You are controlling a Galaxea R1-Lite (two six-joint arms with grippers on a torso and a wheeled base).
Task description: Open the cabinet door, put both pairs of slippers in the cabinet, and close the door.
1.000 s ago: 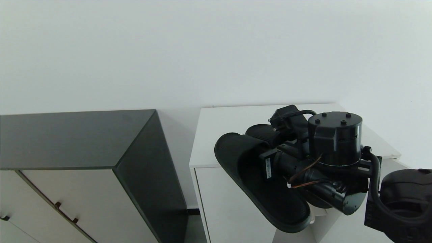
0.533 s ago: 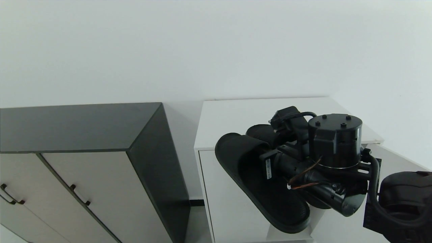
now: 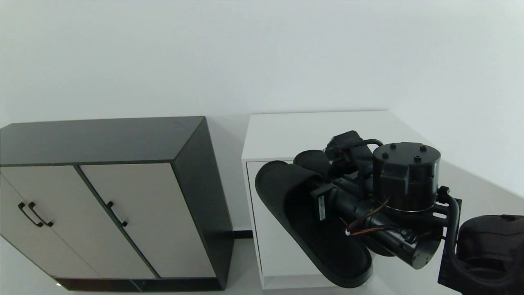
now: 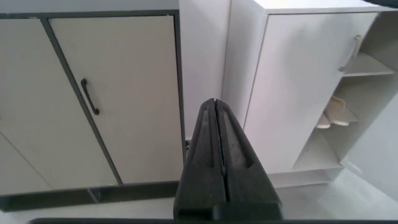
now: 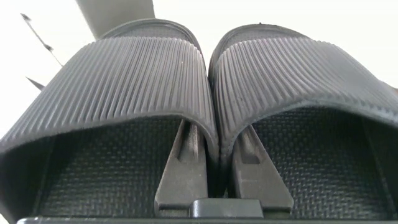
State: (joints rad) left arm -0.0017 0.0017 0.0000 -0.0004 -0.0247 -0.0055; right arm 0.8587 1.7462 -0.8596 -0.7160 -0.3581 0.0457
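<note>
Currently pinching a pair of black slippers [image 3: 315, 221] with the right gripper [image 5: 214, 140]: one finger tucked under each ribbed strap [image 5: 143, 81], the two touching inner walls squeezed between them. Held up in the air in front of the white cabinet [image 3: 311, 131], soles side by side, toe ends higher, heels lower, slanting down toward the robot's right in head view. No visible contact with the cabinet.

In left wrist view, left gripper [image 4: 216, 109] pressed together on itself, empty, aimed toward the gap between the two cabinets. On the white cabinet, a door panel [image 4: 305, 87] with a slim handle [image 4: 349, 53], and next to it an open compartment with shelves [image 4: 367, 65]. Inside that compartment, on one of the shelves, a pair of pale slippers [image 4: 333, 112].

Just beside the white cabinet, on the robot's left, a dark cabinet [image 3: 102, 139] with three beige doors [image 3: 139, 213], all shut, with black bar handles [image 3: 116, 214]. Narrow gap between the two cabinets, no touching. Behind both, a plain white wall [image 3: 245, 53]. Cannot tell from head view how far the white cabinet's door is swung, since arm and slippers cover that side
</note>
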